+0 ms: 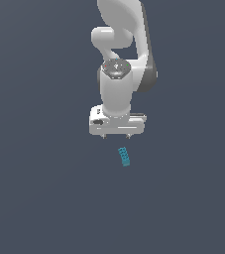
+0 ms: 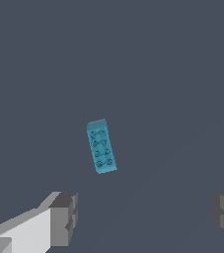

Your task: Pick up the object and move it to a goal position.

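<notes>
- A white Franka Panda arm [image 1: 118,59] with grey joint sections reaches down from the upper middle of the exterior view, its wrist pointing straight down at a plain dark slate-grey surface [image 1: 39,188].
- The white gripper [image 1: 116,136] at the end of the arm hangs above that surface; two short finger tips show below its wide white body in the exterior view.
- In the wrist view, the two grey finger pads [image 2: 64,217] stand far apart, one at each side of the picture, with nothing between them: the jaws are spread wide and hold nothing.
- The object, a small teal-blue elongated rectangular block [image 1: 124,156] with rows of little round studs on its upper face, lies flat on the dark surface.
- In the exterior view the block sits just below the gripper's body in the picture and slightly toward the exterior view's right of its middle, apart from the fingers and not touching them.
- The block [image 2: 101,146] lies at a slight slant, its long axis a little off the vertical of either picture.
- The dark surface shows no visible edge or corner in either view, so the block's place cannot be given relative to its borders.
</notes>
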